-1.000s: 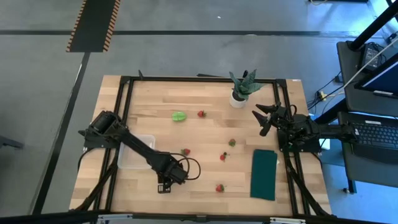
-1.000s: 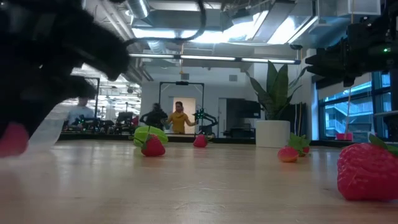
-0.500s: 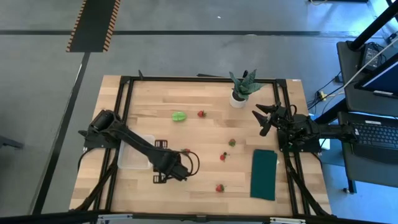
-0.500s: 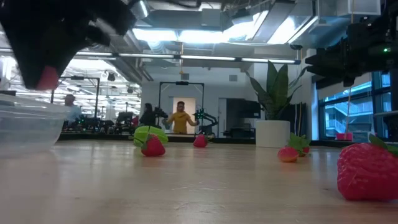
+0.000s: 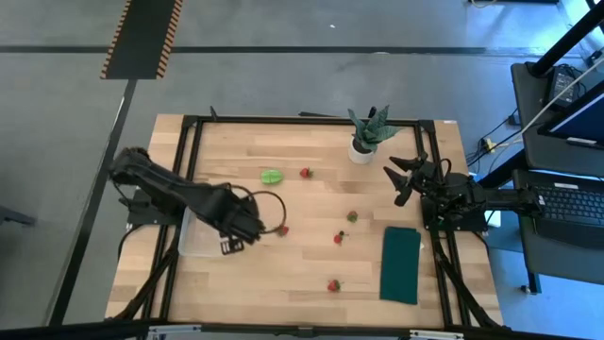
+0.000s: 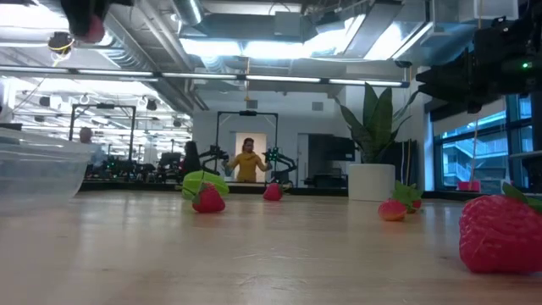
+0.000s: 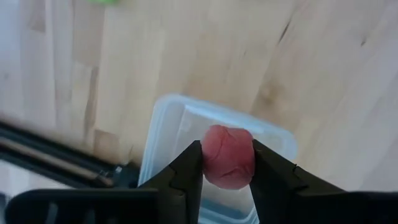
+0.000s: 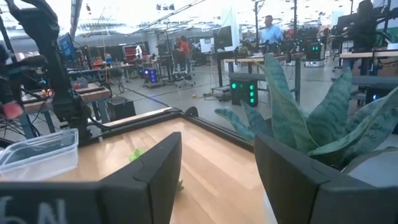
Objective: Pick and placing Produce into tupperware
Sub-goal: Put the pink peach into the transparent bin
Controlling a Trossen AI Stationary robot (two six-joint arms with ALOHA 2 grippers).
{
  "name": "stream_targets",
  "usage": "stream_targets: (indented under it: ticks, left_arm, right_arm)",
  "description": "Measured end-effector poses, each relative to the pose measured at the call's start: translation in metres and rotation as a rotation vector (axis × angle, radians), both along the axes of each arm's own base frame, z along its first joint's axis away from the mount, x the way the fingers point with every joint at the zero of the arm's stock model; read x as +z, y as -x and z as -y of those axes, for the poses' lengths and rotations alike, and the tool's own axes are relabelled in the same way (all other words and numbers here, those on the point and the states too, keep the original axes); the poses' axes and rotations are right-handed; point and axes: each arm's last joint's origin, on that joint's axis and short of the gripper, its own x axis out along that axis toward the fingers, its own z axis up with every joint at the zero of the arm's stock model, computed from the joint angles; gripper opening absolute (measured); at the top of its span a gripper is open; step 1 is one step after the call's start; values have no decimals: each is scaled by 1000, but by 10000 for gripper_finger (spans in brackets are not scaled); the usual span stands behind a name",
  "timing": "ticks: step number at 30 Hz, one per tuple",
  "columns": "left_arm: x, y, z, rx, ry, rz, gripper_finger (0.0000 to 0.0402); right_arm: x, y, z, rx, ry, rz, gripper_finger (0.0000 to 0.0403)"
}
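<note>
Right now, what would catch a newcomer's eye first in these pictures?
The left gripper holds a red strawberry piece between its fingers, right above the clear tupperware at the table's left side. The right gripper waits open by the spiky potted plant, above the dark green cloth. More red pieces lie scattered mid-table.

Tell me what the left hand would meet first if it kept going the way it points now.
Most likely the tupperware. The left hand, shut on a red strawberry piece, points down at the container's open inside, with nothing seen between. How high it hangs above is hard to judge.
</note>
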Motion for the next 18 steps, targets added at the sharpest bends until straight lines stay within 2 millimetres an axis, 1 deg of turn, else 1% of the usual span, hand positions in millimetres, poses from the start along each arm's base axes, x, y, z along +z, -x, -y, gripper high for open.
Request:
stream_targets:
  ticks: [2, 4, 8, 10, 13, 18]
  left_arm:
    - [5, 8, -4, 5, 13, 32, 111]
    - [5, 16, -9, 28, 12, 30, 112]
    - [-7, 38, -18, 89, 17, -1, 106]
    - [-16, 50, -21, 124, 32, -30, 103]
    - [-31, 64, -26, 183, 46, -13, 105]
    - [-64, 69, -30, 270, 90, 65, 115]
  right_arm:
    - [0, 0, 0, 1, 1, 0, 204]
    - [0, 0, 0, 0, 1, 3, 204]
    - [1, 0, 0, 0, 1, 15, 204]
    - [2, 0, 0, 0, 1, 22, 204]
    - [2, 0, 0, 0, 1, 24, 204]
    - [3, 0, 0, 0, 0, 34, 204]
